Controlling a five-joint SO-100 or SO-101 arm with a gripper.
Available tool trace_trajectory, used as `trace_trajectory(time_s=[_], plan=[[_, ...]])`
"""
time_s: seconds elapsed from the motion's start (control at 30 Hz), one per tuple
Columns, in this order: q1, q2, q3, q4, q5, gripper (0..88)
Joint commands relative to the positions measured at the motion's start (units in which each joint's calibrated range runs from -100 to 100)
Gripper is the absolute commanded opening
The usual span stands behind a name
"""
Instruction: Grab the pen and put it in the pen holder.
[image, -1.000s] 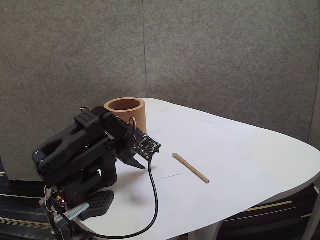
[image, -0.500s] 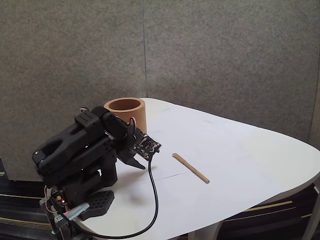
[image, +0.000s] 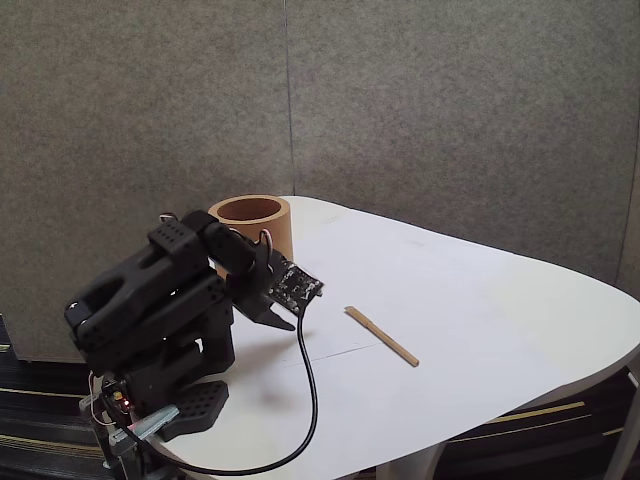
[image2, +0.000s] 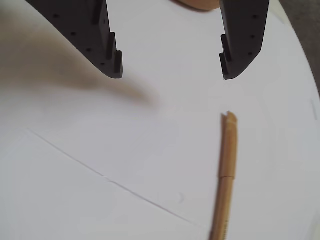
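- The black two-finger gripper is held spread wide and empty above the white bench, apparently for a reach.
- The thin tan wooden pen is seen flat on the bench, near the brown cardboard cylindrical pen holder.

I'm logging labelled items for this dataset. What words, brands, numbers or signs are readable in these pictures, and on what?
None can be read.
The pen, the pen holder, the gripper and the table show no print.
The circuit board on the wrist is too small to read.
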Motion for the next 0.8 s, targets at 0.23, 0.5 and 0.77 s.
trace_trajectory(time_s=[0.23, 0.5, 0.77], plan=[[1.5, 0.0, -22.8, -3.7, 0.3, 27.5], [2.2, 16.5, -44.5, -3.7, 0.0, 27.5], [6.2, 46.0, -67.6, -3.7, -1.7, 27.9]])
